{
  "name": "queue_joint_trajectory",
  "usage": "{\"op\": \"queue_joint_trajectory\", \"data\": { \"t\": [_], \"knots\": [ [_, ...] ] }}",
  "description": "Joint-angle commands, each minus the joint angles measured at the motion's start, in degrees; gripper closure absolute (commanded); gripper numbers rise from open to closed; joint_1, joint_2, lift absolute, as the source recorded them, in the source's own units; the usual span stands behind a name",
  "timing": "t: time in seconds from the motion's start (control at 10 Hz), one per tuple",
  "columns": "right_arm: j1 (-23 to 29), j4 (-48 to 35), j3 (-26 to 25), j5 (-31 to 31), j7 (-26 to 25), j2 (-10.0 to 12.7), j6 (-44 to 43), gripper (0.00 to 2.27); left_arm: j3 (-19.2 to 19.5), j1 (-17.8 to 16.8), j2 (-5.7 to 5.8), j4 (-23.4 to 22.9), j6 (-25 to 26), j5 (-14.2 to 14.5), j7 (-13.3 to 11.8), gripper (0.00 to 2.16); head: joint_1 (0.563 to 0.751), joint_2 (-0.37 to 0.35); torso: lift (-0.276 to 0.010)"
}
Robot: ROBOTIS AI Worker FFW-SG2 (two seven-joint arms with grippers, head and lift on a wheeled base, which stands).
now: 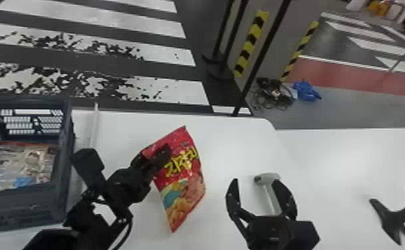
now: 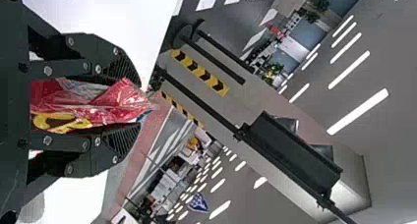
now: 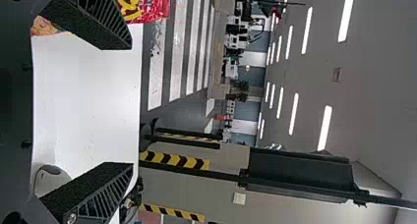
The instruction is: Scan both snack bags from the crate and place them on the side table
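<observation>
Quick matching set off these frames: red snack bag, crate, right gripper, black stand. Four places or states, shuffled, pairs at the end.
1. Red snack bag
2. Crate
3. Right gripper
4. Black stand

A. Open, nothing gripped
B. On the white table, near the head view's right edge
C. Clamped in the left gripper
D. Dark grey, at the head view's left edge

Pairs: 1-C, 2-D, 3-A, 4-B

dark floor, white stripes [image 1: 91, 18] | yellow-black hazard tape [image 1: 252, 43] | ceiling light strips [image 3: 324, 128]
</observation>
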Motion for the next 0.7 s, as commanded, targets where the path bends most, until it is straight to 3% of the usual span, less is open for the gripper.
{"op": "queue_joint_trajectory", "data": {
  "t": [0.0,0.2,0.4,0.5,0.6],
  "knots": [
    [0.0,0.0,-0.1,0.0,0.0,0.1,0.0,0.08,-0.1,0.0,0.53,-0.4,1.5,0.0,0.1,0.03,0.695,-0.350,-0.098],
    [-0.4,0.1,-0.1,0.0,0.0,0.1,0.7,0.08,0.2,-0.9,0.53,-0.2,3.8,-1.0,3.0,0.03,0.695,-0.350,-0.098],
    [-0.5,0.1,-0.2,0.0,0.0,0.1,0.9,0.08,0.4,-1.0,0.88,-0.8,7.9,-3.7,3.4,0.03,0.695,-0.350,-0.098],
    [-0.5,0.1,-0.2,0.0,0.0,0.1,0.9,0.08,0.6,-0.5,1.24,-3.8,8.2,-7.0,4.6,0.02,0.695,-0.350,-0.098],
    [-0.5,0.1,-0.2,0.0,0.0,0.1,0.9,0.08,0.6,0.0,1.41,-8.2,13.0,-13.8,6.8,0.02,0.695,-0.350,-0.098]
  ]
}}
